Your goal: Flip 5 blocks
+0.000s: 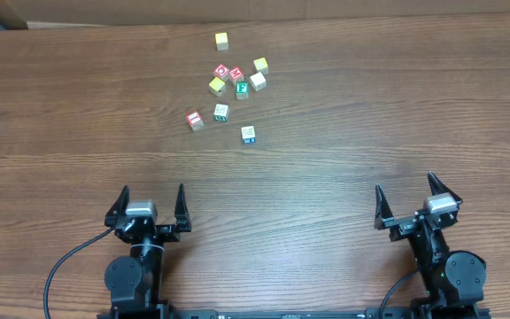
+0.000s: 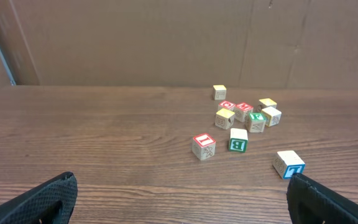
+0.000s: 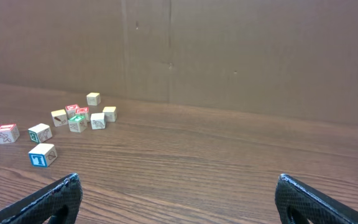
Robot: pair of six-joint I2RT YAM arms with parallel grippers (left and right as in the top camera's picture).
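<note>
1. While both arms sit at the near edge of the table, the left gripper has its jaws spread wide, with nothing between them.
2. The right gripper is the same: jaws wide apart, holding nothing.
3. The blocks lie scattered on the far middle of the table, well apart from both grippers.
4. The green "F" block sits in the tight far group, just beside a pale block.
5. Nearer and spaced apart lie the red "I" block, a green-printed block and a blue-printed block.
</note>
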